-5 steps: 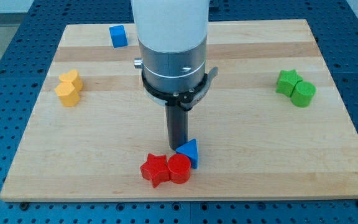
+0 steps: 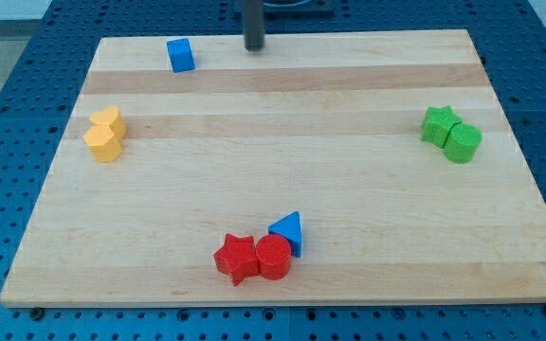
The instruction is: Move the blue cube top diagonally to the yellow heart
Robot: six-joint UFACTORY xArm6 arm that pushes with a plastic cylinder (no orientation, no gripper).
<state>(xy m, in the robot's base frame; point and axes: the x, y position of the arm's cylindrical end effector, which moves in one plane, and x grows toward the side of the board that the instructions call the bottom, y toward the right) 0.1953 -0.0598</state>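
Observation:
The blue cube [image 2: 180,55] sits near the board's top left edge. The yellow heart [image 2: 111,120] lies at the left side, touching a yellow hexagon-like block [image 2: 102,142] just below it. My tip [image 2: 254,47] is at the view's top, right of the blue cube by a short gap and not touching it. The cube is up and to the right of the yellow heart.
A red star [image 2: 236,259], a red cylinder [image 2: 274,256] and a blue triangle [image 2: 288,231] cluster near the bottom middle. A green star [image 2: 439,124] and a green cylinder [image 2: 463,143] sit at the right. The wooden board [image 2: 301,180] lies on a blue perforated table.
The arm has moved from the bottom-middle cluster to the view's top, its tip now right of the blue cube. No block has moved.

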